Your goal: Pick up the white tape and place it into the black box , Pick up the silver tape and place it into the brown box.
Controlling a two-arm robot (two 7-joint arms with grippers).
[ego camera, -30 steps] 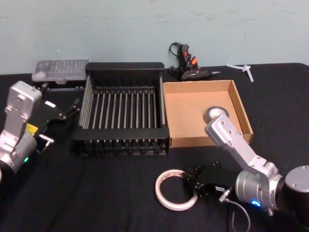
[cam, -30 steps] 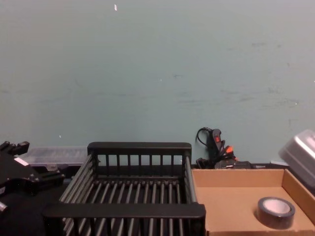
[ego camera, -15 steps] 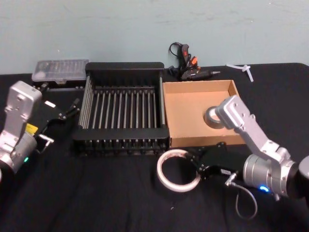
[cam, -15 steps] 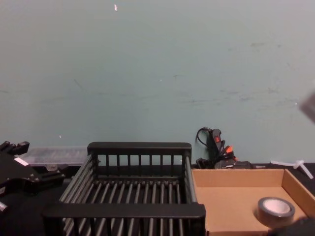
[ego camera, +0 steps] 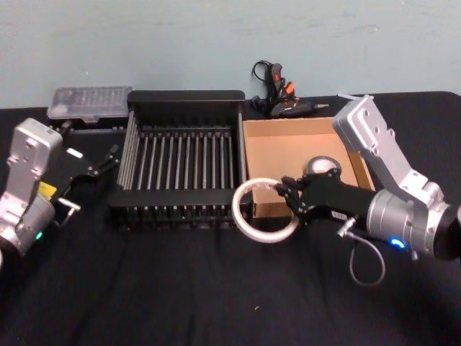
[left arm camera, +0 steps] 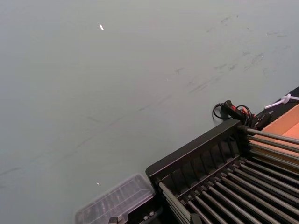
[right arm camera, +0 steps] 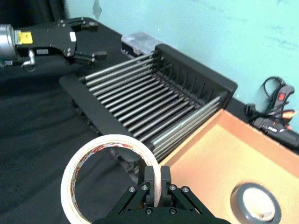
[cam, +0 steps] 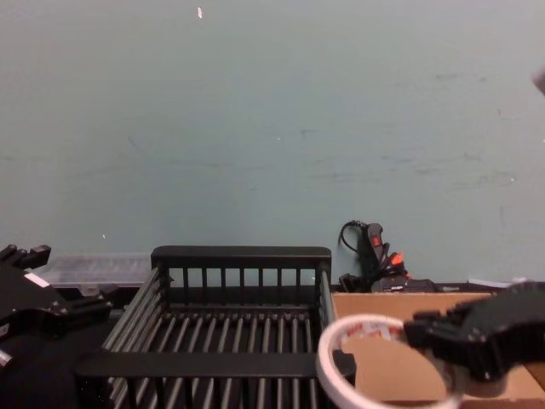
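Black-cloth surface [ego camera: 180,288]: right gripper [ego camera: 289,196] fingers pinch white tape [ego camera: 263,210] above black box [ego camera: 184,167] near-right corner. Thin-edge grip may slip, dropping tape outside; left gripper [ego camera: 108,160] parked left, fingers wide.

White tape [right arm camera: 81,164] red-printed core; black box [ego camera: 184,102] slatted; brown box [ego camera: 277,155] tan; silver tape [right arm camera: 256,203] grey.

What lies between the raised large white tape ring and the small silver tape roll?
In the right wrist view, the right gripper, shut on the white tape; silver tape beyond.
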